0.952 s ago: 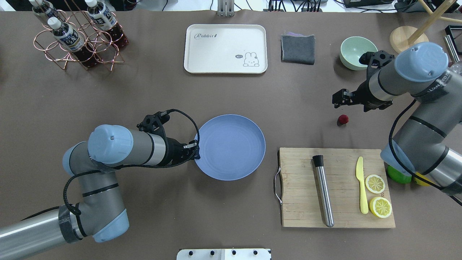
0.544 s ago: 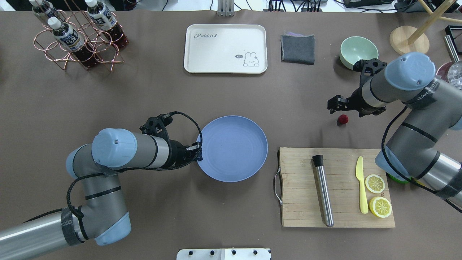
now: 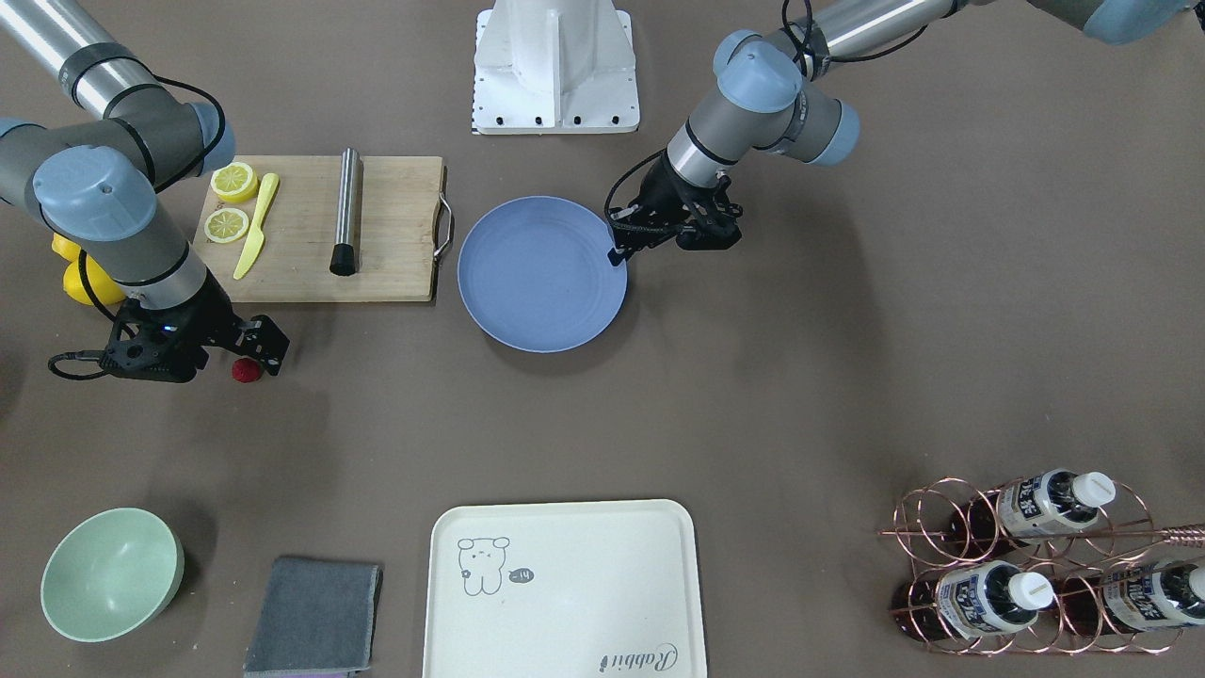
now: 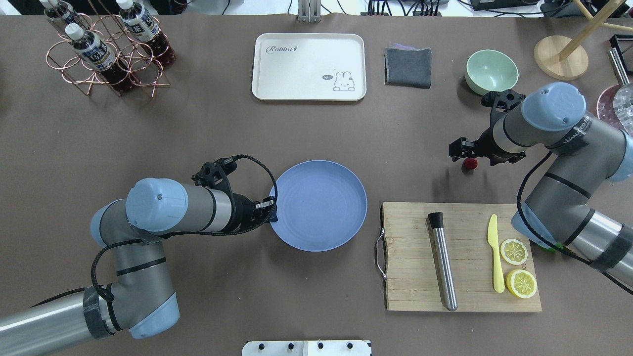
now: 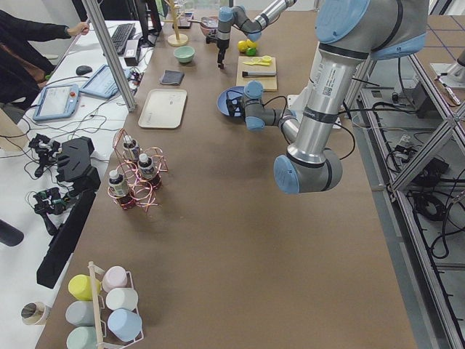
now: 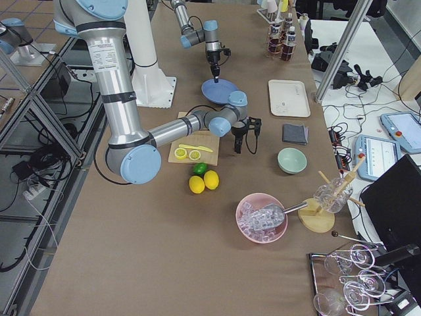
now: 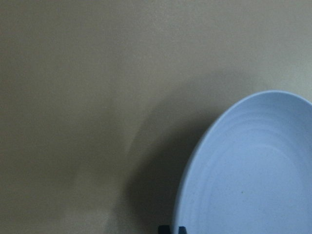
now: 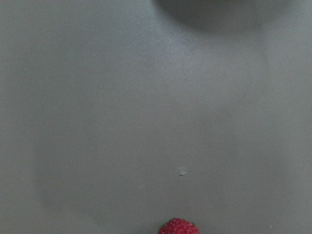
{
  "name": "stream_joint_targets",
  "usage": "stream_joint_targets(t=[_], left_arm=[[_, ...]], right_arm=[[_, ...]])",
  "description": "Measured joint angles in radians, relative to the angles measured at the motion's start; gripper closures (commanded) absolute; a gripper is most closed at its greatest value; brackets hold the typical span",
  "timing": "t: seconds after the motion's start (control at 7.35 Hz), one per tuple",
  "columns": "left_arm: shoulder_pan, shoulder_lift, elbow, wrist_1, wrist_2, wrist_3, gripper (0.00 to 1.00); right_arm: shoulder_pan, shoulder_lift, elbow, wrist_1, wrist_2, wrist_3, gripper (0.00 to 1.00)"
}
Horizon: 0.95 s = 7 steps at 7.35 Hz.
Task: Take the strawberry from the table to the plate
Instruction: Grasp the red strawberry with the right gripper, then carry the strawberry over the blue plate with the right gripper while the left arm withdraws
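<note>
Strawberry (image 4: 470,164) sits on the bare tabletop (image 4: 198,128) just past the far edge of the cutting board (image 4: 410,257), toward the end of the board where the lemon halves (image 4: 514,251) lie, near the wood but not touching it. The right tool (image 4: 460,151) hangs almost directly above it. Seen from overhead, the berry peeks out on the board side of the tool, and the right wrist camera catches it only at the bottom middle of its view. I judge that the coming move is a short drop with a slight shift toward the board. The berry is roundish with no clear long axis, so the approach angle should matter little. The jaws look spread with nothing between them, and no fingertip enters the wrist view.

The right arm is much the nearer one. The left tool (image 4: 267,212) is off beyond the board's handle end, at the side of the plate (image 4: 321,207) farthest from the board. Its tips are drawn close together astride the rim, apparently pinching it.

The plate lies just beside the board's metal handle (image 4: 380,249), without touching it. A carry from berry to plate would run along the board's far edge, and the handle corner is the only thing close to that line.

On the board, a steel cylinder (image 4: 442,267) and a yellow knife (image 4: 496,257) lie flat. The mint-green bowl (image 4: 492,69) and the grey cloth (image 4: 408,66) sit well beyond the berry, on the side away from the board.
</note>
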Motion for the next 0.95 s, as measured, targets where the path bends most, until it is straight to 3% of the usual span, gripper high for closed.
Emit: stream_joint_targets(t=[0.68, 0.95], left_arm=[[-0.003, 0.007, -0.020, -0.001, 0.052, 0.010, 0.02], [-0.031, 0.015, -0.027, 0.001, 0.051, 0.029, 0.02]], right_arm=[[-0.005, 0.022, 0.007, -0.008, 0.007, -0.002, 1.00], [0.030, 0.081, 0.031, -0.069, 0.063, 0.003, 1.00]])
